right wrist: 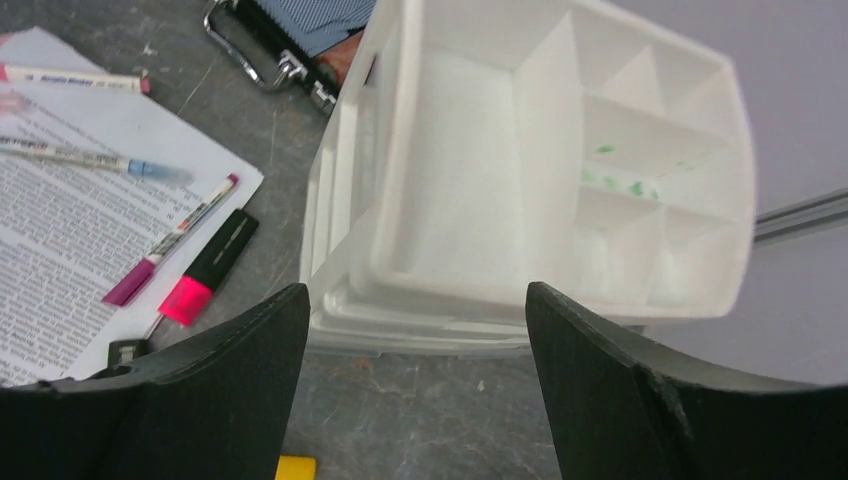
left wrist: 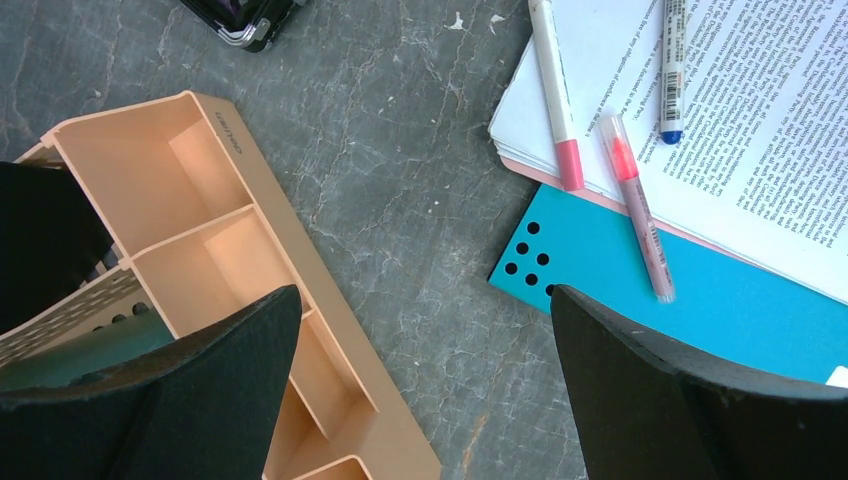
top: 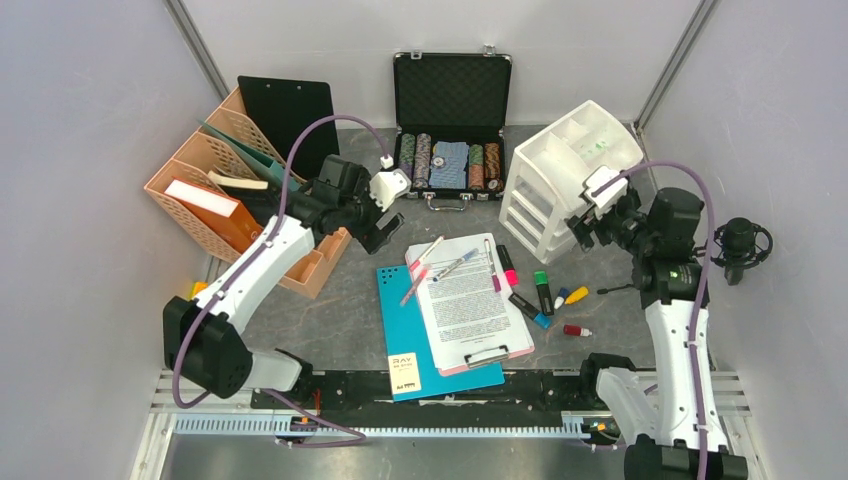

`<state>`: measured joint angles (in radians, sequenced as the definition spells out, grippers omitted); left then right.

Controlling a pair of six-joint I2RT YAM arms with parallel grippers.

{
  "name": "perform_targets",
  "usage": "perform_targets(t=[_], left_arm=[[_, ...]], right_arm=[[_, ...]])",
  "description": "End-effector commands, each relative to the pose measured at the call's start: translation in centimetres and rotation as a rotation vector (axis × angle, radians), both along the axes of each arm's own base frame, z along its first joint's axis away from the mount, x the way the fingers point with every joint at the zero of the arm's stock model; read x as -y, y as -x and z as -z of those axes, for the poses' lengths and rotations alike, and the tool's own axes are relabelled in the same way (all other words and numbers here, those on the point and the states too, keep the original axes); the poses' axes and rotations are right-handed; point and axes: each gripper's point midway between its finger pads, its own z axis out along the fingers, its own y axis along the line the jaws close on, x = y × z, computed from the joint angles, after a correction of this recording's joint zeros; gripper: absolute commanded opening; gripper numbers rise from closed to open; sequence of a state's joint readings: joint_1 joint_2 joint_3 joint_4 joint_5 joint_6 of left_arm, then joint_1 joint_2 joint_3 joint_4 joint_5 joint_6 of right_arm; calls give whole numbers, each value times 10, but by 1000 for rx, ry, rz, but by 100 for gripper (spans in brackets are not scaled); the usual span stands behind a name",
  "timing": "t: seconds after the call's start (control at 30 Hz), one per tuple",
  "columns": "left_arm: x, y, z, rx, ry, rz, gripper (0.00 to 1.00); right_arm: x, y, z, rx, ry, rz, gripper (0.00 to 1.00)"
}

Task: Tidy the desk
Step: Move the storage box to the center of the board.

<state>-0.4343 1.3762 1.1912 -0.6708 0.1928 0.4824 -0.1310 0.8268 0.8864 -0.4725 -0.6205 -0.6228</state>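
Most of the tidying is left to do, we judge. From the top view, the tabletop (top: 340, 310) carries a clipboard (top: 470, 300) with a printed sheet lying on a blue folder (top: 400, 335) at the near middle. Four pens lie across that sheet, and several highlighters (top: 528, 300) are scattered just to its right. The white drawer organiser (top: 565, 170) at the far right shows nothing stowed in its top tray. The peach file rack (top: 215, 190) at the far left already holds a few books and folders. A black case (top: 450, 120) stands open at the far edge. Neither arm carries anything. The left arm reaches far and inward, with the left claw (top: 388, 232) well above the tabletop between the rack and the folder. The right arm stands tall, with the right claw (top: 588, 232) beside the near face of the organiser.

In the left wrist view, the left claw (left wrist: 425, 400) is spread wide and empty. It points down at bare tabletop between the rack's low front tray (left wrist: 230, 270) and the corner of the folder. A pink marker (left wrist: 635, 205) lies just to the right, half on the sheet and half on the folder.

In the right wrist view, the right claw (right wrist: 415, 390) is likewise spread and empty. It hangs over the near rim of the organiser, whose compartments show only green smudges. A pink highlighter (right wrist: 210, 270) lies to the left on the tabletop, touching nothing of the claw.
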Motion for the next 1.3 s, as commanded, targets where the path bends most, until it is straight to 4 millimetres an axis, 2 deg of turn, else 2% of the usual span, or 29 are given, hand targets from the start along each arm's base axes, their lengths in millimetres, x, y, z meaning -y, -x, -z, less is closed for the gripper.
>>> perform_targets(t=[0.0,0.13,0.3,0.57,0.77,0.97,1.27], left_arm=[[3,1,-22,60,57,-20,100],[3,0,-27,70,61,-23,100],[5,-1,-29,70,71,-25,100],[10,-3,-37,68,98,-26,100],[15,-4,-35,51,109,-24,100],[27,-10,-36,21,153,-53,100],[54,-29,-41,-35,255,-129,100]], right_arm=[[5,-10,-33,29,-43,63,83],[-8,-19,-38,-13,-105,5,78],[-19,-30,-36,-25,-142,-14,76],[-39,-39,-12,-100,-192,-18,76],[-58,-44,4,-142,-228,-8,74],[-80,-44,0,-149,-311,-34,74],[-124,-56,-22,-166,-453,-90,76]])
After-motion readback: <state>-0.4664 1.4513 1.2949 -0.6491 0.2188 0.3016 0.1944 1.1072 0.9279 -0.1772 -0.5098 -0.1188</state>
